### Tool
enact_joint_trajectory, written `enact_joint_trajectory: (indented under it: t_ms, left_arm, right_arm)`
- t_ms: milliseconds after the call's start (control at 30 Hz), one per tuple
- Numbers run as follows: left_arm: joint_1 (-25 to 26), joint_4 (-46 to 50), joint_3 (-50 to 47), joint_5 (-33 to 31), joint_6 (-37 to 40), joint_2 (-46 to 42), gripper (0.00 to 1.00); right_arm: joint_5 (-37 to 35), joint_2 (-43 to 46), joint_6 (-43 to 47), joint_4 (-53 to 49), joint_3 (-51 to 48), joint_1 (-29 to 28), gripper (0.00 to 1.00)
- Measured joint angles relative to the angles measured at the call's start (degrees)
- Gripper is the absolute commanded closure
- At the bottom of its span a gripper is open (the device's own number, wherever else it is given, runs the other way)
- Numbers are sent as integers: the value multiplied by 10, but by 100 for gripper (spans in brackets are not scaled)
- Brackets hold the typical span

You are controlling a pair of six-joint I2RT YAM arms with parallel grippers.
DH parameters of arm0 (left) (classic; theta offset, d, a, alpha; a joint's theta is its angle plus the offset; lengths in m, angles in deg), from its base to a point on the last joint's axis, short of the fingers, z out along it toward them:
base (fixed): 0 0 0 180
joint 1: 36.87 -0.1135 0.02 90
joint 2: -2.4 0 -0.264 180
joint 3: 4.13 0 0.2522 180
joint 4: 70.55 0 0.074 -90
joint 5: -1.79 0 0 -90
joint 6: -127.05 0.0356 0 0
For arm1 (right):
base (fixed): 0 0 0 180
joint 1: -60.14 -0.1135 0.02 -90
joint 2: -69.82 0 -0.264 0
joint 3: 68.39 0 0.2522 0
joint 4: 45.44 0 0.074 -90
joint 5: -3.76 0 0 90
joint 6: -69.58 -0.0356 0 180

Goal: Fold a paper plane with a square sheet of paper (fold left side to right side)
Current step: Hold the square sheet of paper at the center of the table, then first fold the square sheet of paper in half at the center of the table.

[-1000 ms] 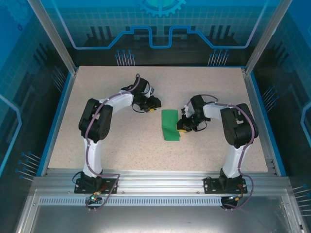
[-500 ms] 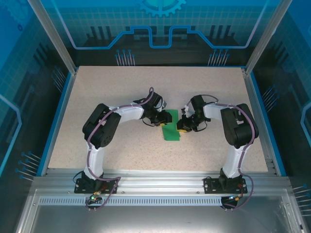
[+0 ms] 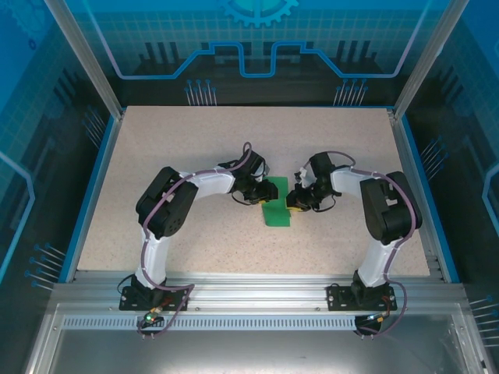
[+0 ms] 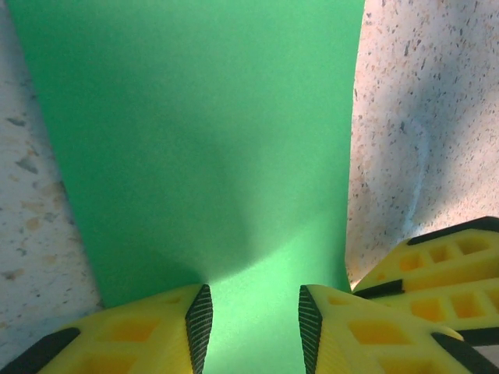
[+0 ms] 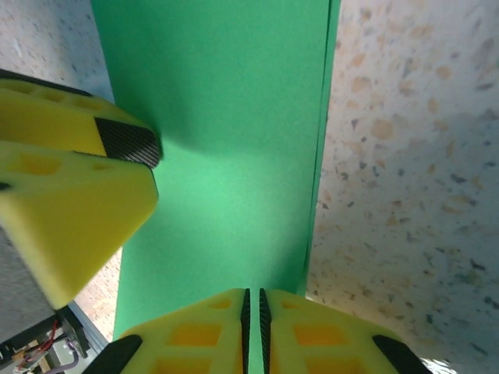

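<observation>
The green square sheet of paper (image 3: 274, 215) lies in the middle of the table, doubled over into a narrow rectangle; no paper plane is in view. My left gripper (image 3: 263, 194) hovers low over its far left part. In the left wrist view this gripper (image 4: 253, 301) is open, with only green paper (image 4: 203, 140) below the gap. My right gripper (image 3: 292, 205) sits at the sheet's right edge. In the right wrist view it (image 5: 253, 294) is shut, its tips down on the paper (image 5: 234, 117) beside the layered edge. The left fingers (image 5: 78, 183) show there too.
The speckled tabletop (image 3: 195, 140) stretches all round the sheet, bounded by a blue rim (image 3: 92, 195) and clear enclosure walls. The two grippers stand close together over the paper, the right fingers (image 4: 437, 269) showing at the edge of the left wrist view.
My left arm has swung right, from beside the sheet to over its far left part. The right gripper has stayed put on the sheet's right edge.
</observation>
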Motion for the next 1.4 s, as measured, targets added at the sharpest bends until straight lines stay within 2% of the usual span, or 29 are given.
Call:
enact_joint_trajectory:
  t_ms: [167,433,767,1400]
  left_arm:
    - [1,0,1,-1,0,0,60]
    - [1,0,1,-1,0,0,60]
    - [2,-5,-3,-1,9,-1,60]
    - [18,-129,-122,6,59,-59,58]
  right_arm:
    - [10,-19,-16,2,57,9,87]
    - [13,-107,-39,17,152,7,87]
    - [-11,-143,-43,-11,176,0,87]
    - [-47,-143,-46,-31,186,-14,88]
